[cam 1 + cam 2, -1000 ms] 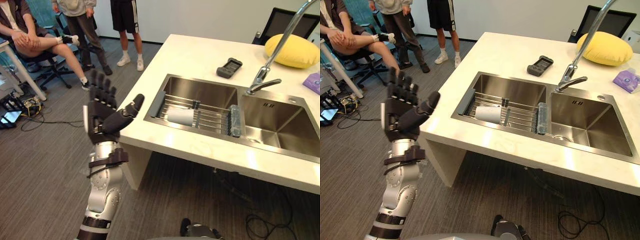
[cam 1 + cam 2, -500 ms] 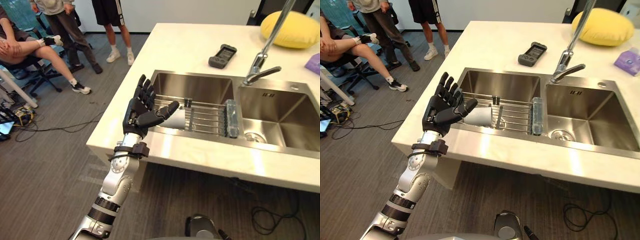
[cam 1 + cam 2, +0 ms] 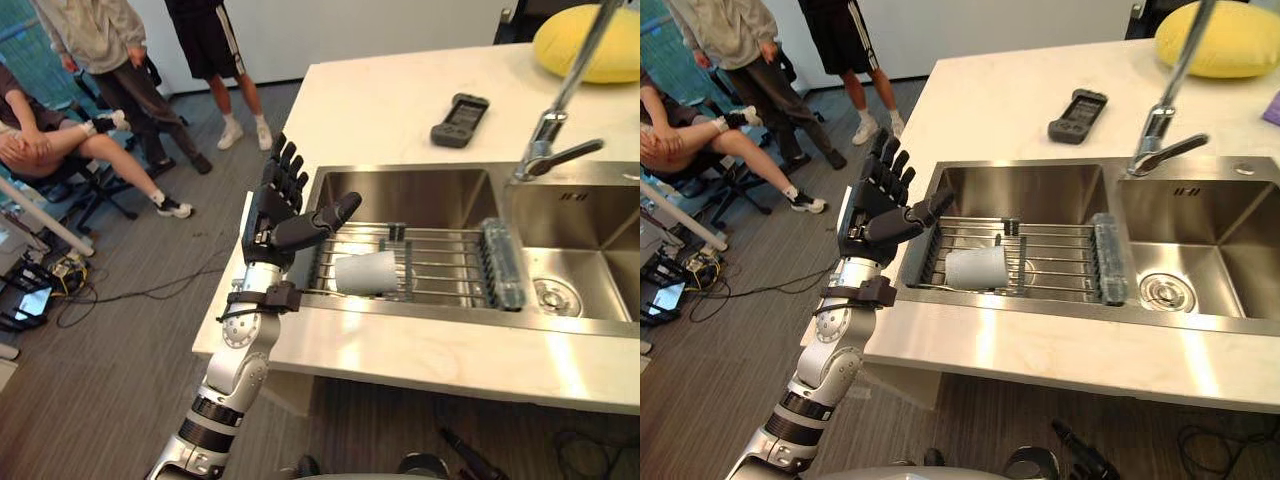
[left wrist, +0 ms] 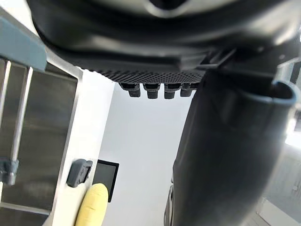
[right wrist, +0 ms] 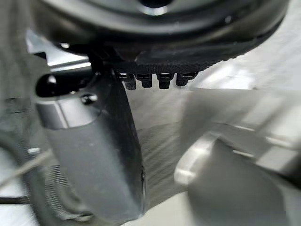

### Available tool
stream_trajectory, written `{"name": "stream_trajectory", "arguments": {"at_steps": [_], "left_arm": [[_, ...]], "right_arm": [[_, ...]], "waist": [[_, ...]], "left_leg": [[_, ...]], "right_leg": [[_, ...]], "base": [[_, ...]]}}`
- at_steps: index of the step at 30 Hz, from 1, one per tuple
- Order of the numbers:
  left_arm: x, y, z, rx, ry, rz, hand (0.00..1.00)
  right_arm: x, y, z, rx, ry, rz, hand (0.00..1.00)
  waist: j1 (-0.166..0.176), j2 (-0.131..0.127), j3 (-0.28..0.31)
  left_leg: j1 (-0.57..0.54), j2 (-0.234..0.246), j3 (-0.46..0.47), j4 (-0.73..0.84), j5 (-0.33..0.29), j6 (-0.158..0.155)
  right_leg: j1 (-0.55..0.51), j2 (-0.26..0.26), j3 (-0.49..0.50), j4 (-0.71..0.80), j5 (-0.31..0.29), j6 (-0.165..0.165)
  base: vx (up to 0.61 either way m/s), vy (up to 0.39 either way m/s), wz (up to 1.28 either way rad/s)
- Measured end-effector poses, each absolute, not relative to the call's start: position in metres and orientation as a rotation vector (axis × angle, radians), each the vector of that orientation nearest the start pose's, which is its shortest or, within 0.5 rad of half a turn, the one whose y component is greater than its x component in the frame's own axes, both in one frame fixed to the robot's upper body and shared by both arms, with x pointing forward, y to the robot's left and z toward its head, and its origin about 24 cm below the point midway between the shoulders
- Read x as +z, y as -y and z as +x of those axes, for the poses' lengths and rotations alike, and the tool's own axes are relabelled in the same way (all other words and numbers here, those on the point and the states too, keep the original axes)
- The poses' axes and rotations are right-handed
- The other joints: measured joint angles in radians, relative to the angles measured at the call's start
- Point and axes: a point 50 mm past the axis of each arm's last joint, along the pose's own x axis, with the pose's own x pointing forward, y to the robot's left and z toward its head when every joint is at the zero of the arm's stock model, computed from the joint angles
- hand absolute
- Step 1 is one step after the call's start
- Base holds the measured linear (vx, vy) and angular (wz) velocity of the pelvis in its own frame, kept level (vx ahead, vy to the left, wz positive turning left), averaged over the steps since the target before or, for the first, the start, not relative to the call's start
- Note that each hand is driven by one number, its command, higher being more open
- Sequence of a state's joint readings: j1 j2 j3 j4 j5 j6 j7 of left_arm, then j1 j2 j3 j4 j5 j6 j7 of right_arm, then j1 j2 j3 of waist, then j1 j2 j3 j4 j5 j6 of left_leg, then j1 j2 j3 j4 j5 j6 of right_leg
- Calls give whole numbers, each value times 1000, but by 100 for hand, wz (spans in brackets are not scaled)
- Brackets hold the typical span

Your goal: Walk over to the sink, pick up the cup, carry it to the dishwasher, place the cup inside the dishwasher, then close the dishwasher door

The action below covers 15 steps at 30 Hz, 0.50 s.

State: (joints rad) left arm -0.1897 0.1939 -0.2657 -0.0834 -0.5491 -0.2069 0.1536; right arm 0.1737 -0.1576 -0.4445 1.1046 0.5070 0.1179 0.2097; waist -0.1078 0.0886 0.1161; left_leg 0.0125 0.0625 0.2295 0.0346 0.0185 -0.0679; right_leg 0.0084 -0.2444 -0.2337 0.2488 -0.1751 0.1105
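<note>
cup (image 3: 366,272) lies sideways on sink rack (image 3: 445,266), left hand (image 3: 280,212) spread wide near it, right hand (image 5: 155,33) relaxed.

The sink (image 3: 420,195) is brushed stainless steel, satiny rather than mirror-like, with soft reflections on the basin walls. The rack (image 3: 440,265) across it is thin bare metal rods, with a translucent plastic piece (image 3: 497,262) at one end. The cup (image 3: 366,272) looks like pale matt plastic, zero shine. The countertop (image 3: 380,100) is smooth cream stone-look stuff, pretty glossy along the front edge. The faucet (image 3: 560,140) is polished chrome, way shinier than the sink. The handheld controller (image 3: 459,119) is dark matt plastic, and the yellow cushion (image 3: 585,45) is soft cloth. The left hand (image 3: 280,215) is matt black plastic with a fine textured palm, on a silvery metal forearm (image 3: 235,370). The floor (image 3: 100,350) is matt grey with a streaky grain.
</note>
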Motion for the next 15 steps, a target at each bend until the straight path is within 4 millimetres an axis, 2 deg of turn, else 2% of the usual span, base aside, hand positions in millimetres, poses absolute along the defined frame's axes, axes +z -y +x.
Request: {"name": "stream_trajectory", "arguments": {"at_steps": [3,8,15], "left_arm": [[104,-126,270,-170,273,-364,100],[102,-128,269,-212,271,-312,100],[104,-137,267,-330,308,6,100]], "right_arm": [[-163,246,29,-651,-1090,678,100],[-162,247,33,-644,-1074,669,100],[-162,247,37,-590,-1091,605,100]], "waist": [[-20,1,0],[-30,1,1],[-37,-1,4]], "left_leg": [[37,1,-2,-41,10,-4],[41,19,4,-76,28,-8],[43,23,33,-80,30,-5]], "right_leg": [[54,12,-21,-67,28,8],[74,41,-38,-153,82,8],[81,58,-18,-220,137,4]], "base": [[71,15,2],[8,-9,-5],[-41,18,-16]]}}
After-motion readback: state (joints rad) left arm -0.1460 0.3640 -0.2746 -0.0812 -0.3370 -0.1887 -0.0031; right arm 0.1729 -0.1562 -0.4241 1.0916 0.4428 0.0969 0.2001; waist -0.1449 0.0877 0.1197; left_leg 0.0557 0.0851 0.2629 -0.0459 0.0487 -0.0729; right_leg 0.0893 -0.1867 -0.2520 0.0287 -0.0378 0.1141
